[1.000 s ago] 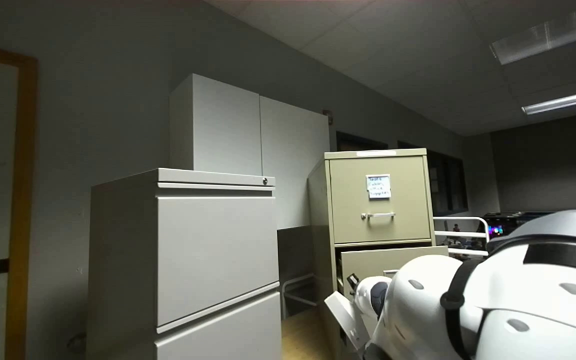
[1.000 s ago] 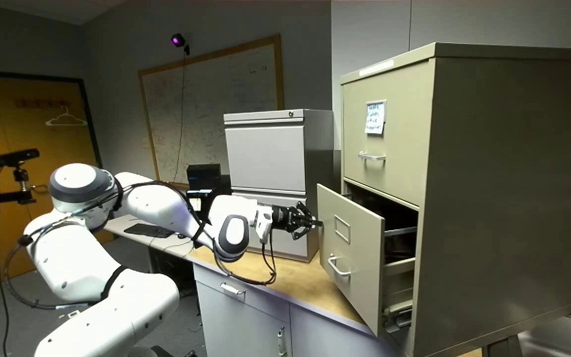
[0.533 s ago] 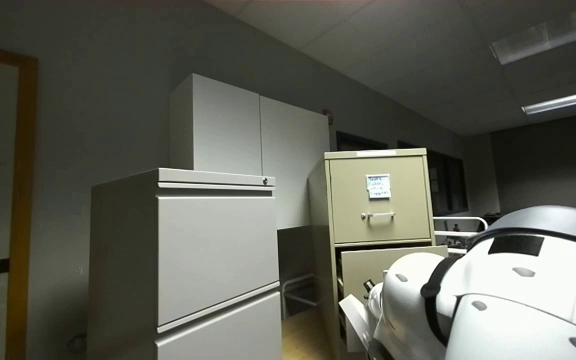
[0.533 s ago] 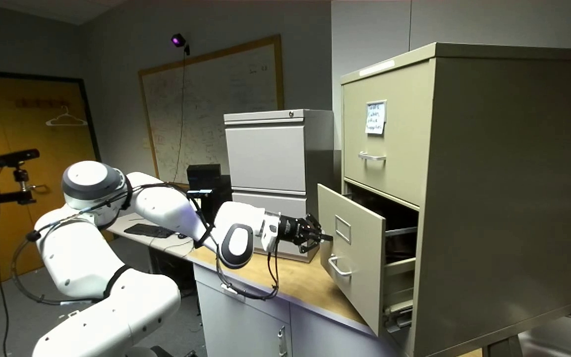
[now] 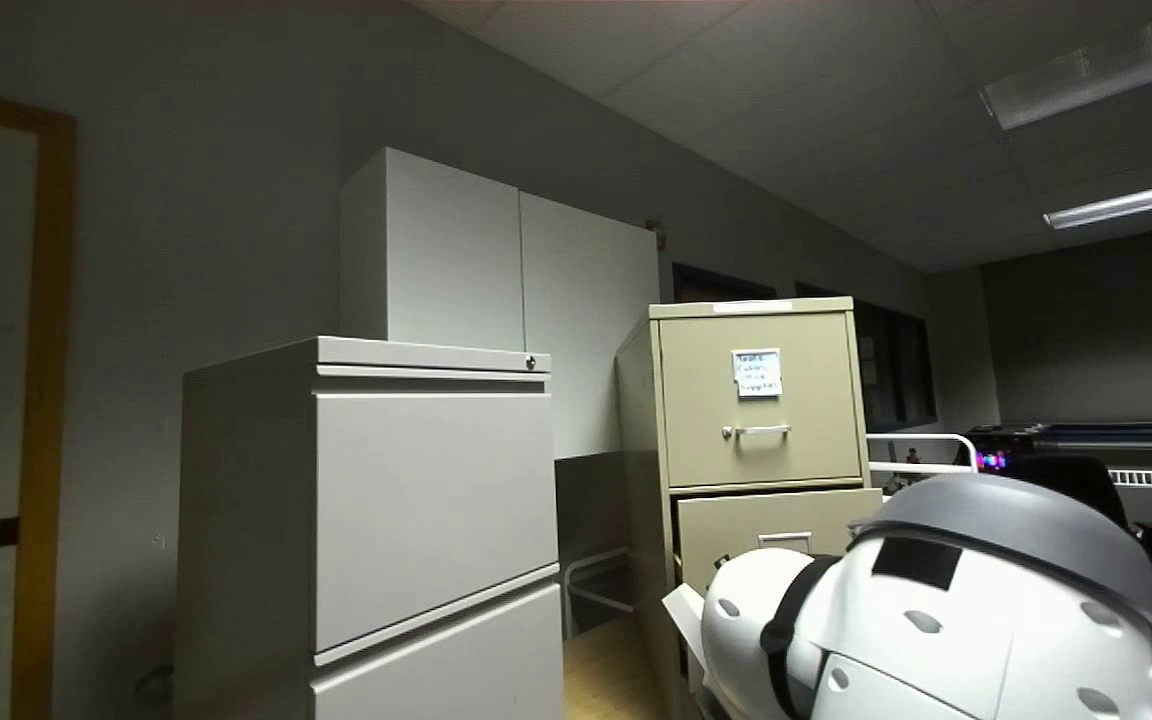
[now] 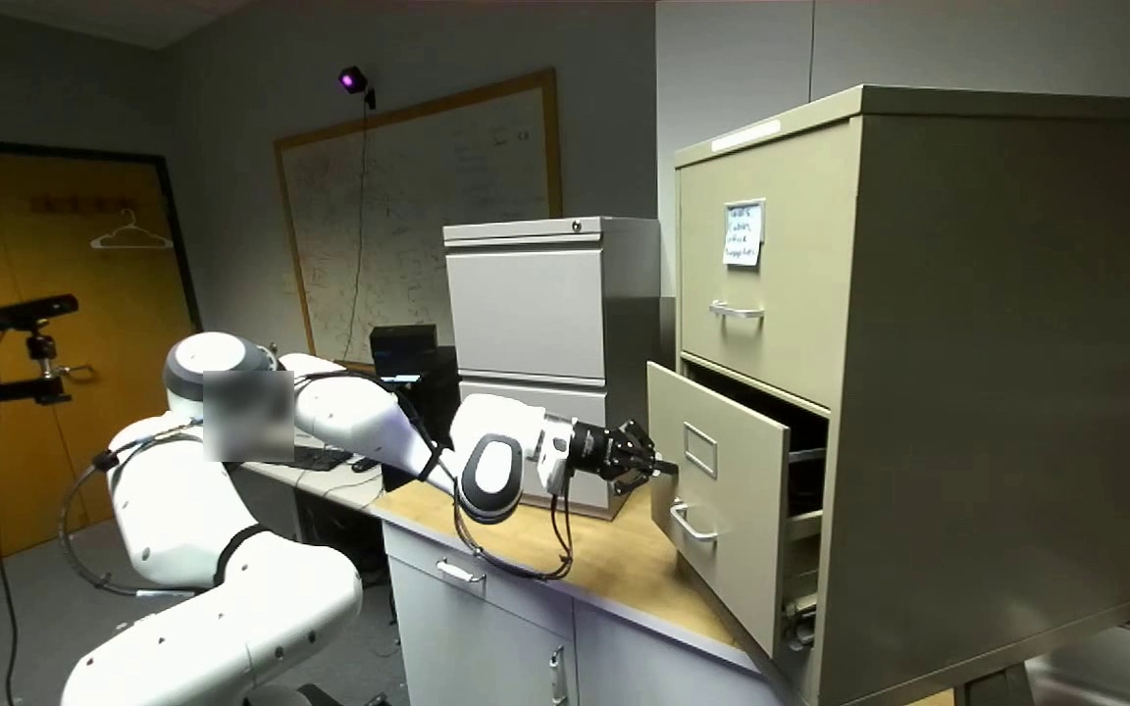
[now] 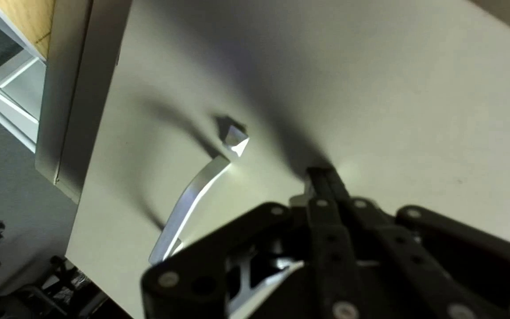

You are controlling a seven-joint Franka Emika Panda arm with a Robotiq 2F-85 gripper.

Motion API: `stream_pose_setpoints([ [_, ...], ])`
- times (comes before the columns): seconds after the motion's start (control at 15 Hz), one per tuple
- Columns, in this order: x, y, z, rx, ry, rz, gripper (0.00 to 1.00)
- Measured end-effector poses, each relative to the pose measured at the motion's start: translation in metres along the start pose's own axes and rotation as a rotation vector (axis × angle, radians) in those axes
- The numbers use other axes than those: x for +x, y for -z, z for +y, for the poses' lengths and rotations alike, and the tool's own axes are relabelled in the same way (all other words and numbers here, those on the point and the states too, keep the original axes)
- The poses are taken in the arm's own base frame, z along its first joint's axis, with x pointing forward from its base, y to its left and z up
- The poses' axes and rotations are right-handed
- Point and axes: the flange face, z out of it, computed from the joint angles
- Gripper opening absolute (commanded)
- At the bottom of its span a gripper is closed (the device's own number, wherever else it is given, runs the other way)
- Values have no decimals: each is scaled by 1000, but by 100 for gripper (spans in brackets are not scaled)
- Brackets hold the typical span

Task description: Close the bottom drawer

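The beige cabinet [image 6: 997, 392] stands on a wooden counter; it shows in both exterior views [image 5: 641, 480]. Its bottom drawer [image 6: 742, 490] is partly pulled out, with a dark gap above it; it also shows in an exterior view [image 5: 721, 525]. The drawer's silver handle [image 6: 693, 525] shows in the wrist view [image 7: 188, 208], left of the fingers. My gripper [image 6: 668, 469] is shut and empty. In the wrist view its fingertips [image 7: 323, 175] meet their shadow on the drawer front and appear to touch it. The arm hides most of the gripper in an exterior view.
The top drawer [image 6: 761, 284] is shut. A grey cabinet [image 6: 526, 314] stands beside the beige one, behind my forearm; it is large in an exterior view [image 5: 436, 500]. The wooden counter [image 6: 614, 559] runs below the gripper. A camera on a stand [image 6: 16, 316] is at the far left.
The arm and gripper have moved towards the beige cabinet and slightly down. The bottom drawer has slid part of the way in, so its gap is smaller. The gripper has stayed shut.
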Motion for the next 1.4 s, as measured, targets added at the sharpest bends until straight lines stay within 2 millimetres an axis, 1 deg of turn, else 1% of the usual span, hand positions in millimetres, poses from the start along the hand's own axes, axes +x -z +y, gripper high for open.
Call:
stream_pose_setpoints([
  [0.33, -5, -11, -16, -62, 28, 27, 1],
  [0.6, -8, -21, -33, -134, 71, 41, 0],
  [0.87, -10, -26, -47, -206, 106, 50, 0],
  [1.13, -13, -29, -56, -261, 134, 56, 0],
  [1.4, -14, -30, -59, -276, 149, 59, 0],
])
